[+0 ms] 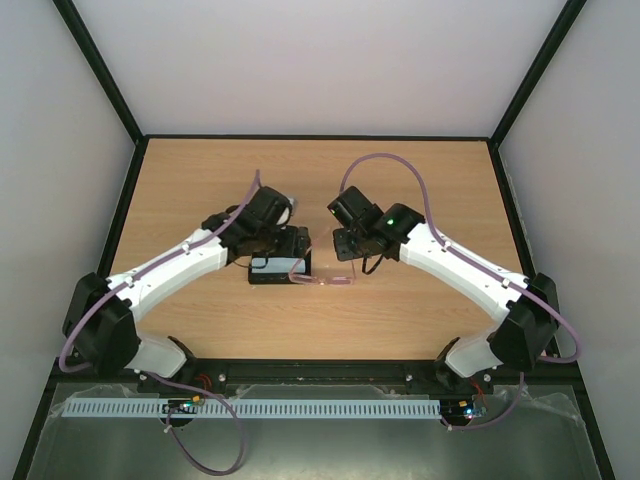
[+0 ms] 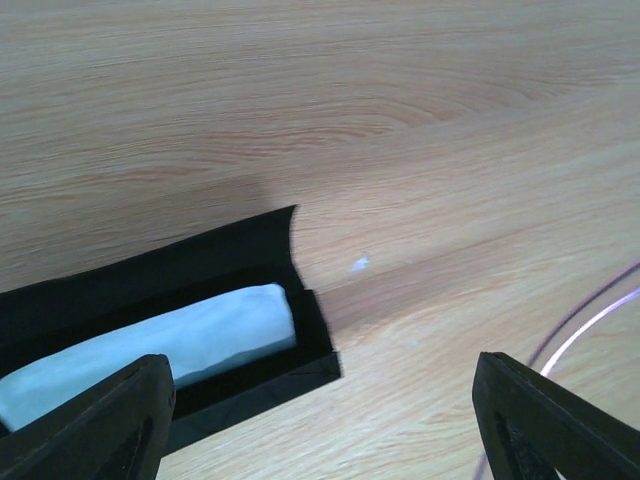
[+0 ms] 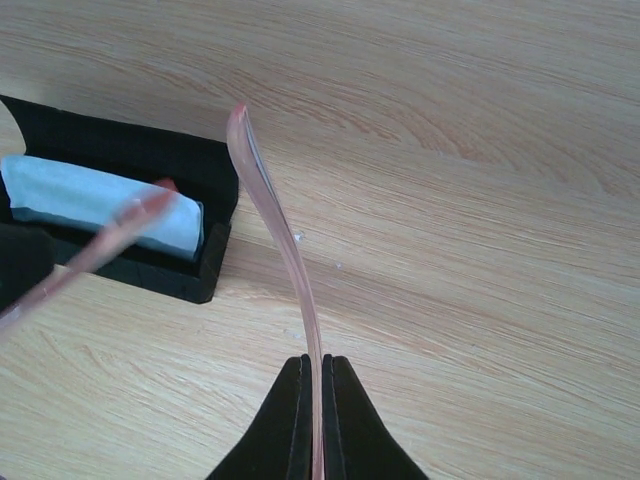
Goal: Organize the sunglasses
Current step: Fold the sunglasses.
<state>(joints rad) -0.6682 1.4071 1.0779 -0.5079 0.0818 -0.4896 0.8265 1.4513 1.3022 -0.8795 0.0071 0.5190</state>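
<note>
The sunglasses [image 1: 325, 280] have a thin pink translucent frame and are held up above the wood just right of the black case [image 1: 266, 272]. My right gripper [image 1: 347, 265] is shut on one slim pink arm [image 3: 291, 256], which curves up and away from the gripper [image 3: 318, 365]. The other arm shows as a blur at the left of the right wrist view. My left gripper [image 1: 292, 260] hovers open over the right end of the case [image 2: 250, 385]. Its fingers [image 2: 90, 425] stand wide apart with nothing held. A pink edge of the sunglasses [image 2: 590, 315] shows at the right of the left wrist view.
The open black case [image 3: 120, 150] holds a rolled light blue cloth [image 3: 90, 205], which the left wrist camera also sees as the cloth [image 2: 180, 335]. The wooden table [image 1: 420, 180] is bordered by a black frame, with white walls around it.
</note>
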